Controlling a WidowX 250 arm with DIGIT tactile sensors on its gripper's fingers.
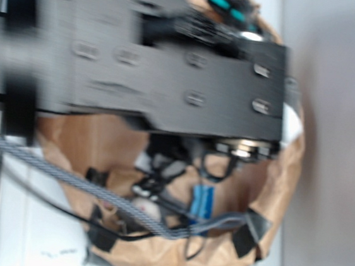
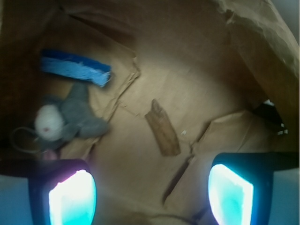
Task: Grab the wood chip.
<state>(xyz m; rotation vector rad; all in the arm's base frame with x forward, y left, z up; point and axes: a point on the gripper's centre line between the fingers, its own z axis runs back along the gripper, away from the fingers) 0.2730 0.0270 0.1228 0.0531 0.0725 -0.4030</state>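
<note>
Inside the brown paper bag (image 2: pixel 253 42) there lie one wood chip (image 2: pixel 162 127), one grey plush toy (image 2: pixel 70 119) and one blue brush-like strip (image 2: pixel 75 68), while two glowing fingers (image 2: pixel 72 199) of the single gripper (image 2: pixel 151 197) show below.

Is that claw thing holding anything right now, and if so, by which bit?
Nothing is held. In the wrist view the gripper is open, its two fingers apart above the paper, and the wood chip lies untouched between them, farther ahead.

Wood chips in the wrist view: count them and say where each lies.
1. The wood chip lies flat on the brown paper near the middle, right of the grey plush toy. Paper folds could hide more.
</note>
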